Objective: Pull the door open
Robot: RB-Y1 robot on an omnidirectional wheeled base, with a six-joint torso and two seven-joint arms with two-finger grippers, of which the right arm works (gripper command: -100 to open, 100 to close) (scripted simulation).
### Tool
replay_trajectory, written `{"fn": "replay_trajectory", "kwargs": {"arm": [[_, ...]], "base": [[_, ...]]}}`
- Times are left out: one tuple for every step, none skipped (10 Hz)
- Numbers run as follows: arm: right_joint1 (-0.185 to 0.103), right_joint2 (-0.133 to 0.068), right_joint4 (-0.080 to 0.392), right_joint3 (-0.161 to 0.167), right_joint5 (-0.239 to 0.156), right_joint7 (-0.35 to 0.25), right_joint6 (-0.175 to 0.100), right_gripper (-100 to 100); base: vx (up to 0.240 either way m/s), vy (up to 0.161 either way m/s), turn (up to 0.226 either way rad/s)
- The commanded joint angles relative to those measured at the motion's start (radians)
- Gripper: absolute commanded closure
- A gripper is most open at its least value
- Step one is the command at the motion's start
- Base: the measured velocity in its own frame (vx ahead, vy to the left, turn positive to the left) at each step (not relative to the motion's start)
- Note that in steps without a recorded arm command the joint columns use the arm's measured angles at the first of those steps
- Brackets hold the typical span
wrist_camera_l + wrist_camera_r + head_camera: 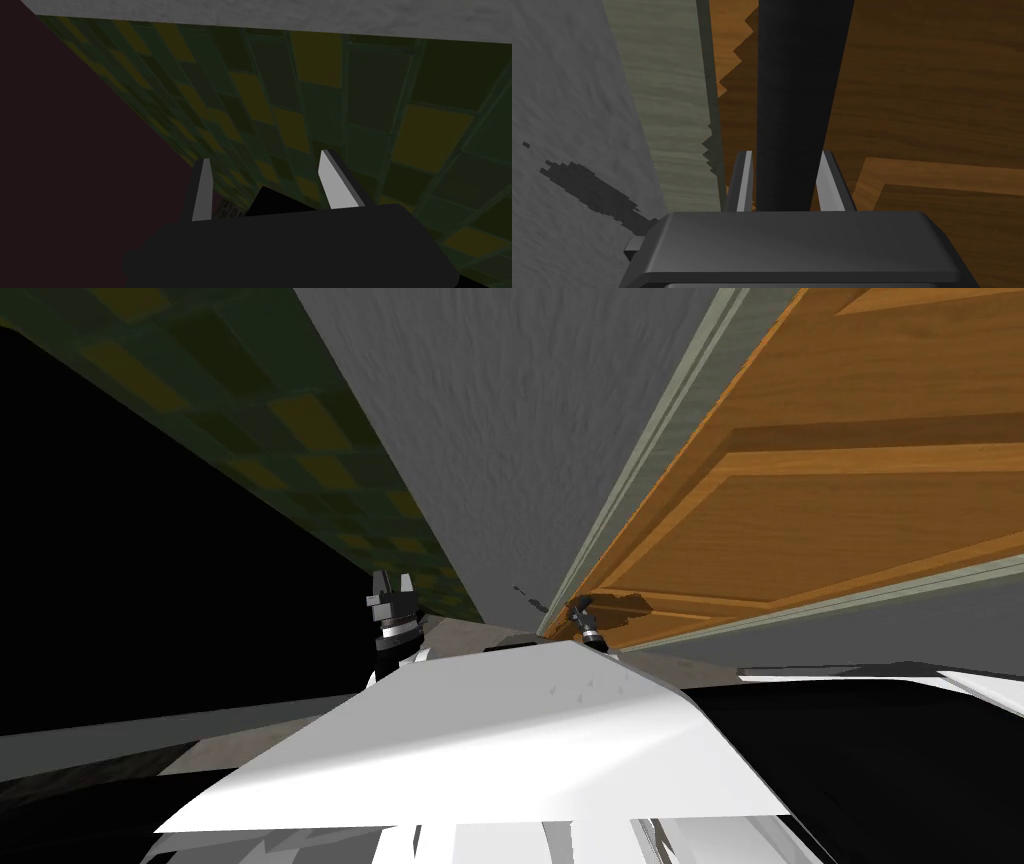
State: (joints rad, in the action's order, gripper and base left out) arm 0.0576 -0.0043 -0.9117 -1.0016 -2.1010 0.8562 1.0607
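Grey wall [500, 438], wooden door [850, 488]. Right gripper [786, 156] fingers clamp dark handle [799, 75]; best pulled along door's arc, grip firm. Left gripper [265, 167], nine o'clock, fingers wide.

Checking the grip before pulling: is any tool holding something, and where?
The right tool clamps the black door handle, one finger on each side. The left tool is open, empty.

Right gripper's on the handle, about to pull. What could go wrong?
The right gripper could slide along the black bar handle. It works close to the grey-green door frame and may scrape it as the brown wooden door swings. The open left gripper could bump the green-and-yellow tiled wall.
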Motion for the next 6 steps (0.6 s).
{"fn": "replay_trajectory", "kwargs": {"arm": [[0.012, -0.022, -0.001, 0.001, 0.004, -0.008, 0.017, 100], [0.013, -0.024, 0.003, 0.007, 0.010, -0.012, 0.029, 100], [0.015, -0.023, 0.007, 0.013, 0.016, -0.015, 0.040, 100], [0.016, -0.018, 0.011, 0.019, 0.021, -0.018, 0.051, 100], [0.018, -0.011, 0.014, 0.025, 0.026, -0.021, 0.061, 100], [0.019, -0.002, 0.017, 0.030, 0.030, -0.024, 0.069, 100]], "base": [[-0.193, -0.010, 0.035], [-0.179, -0.039, 0.025], [-0.178, -0.032, 0.031], [-0.149, -0.058, 0.019], [-0.193, -0.060, 0.035], [-0.192, -0.038, 0.025]]}}
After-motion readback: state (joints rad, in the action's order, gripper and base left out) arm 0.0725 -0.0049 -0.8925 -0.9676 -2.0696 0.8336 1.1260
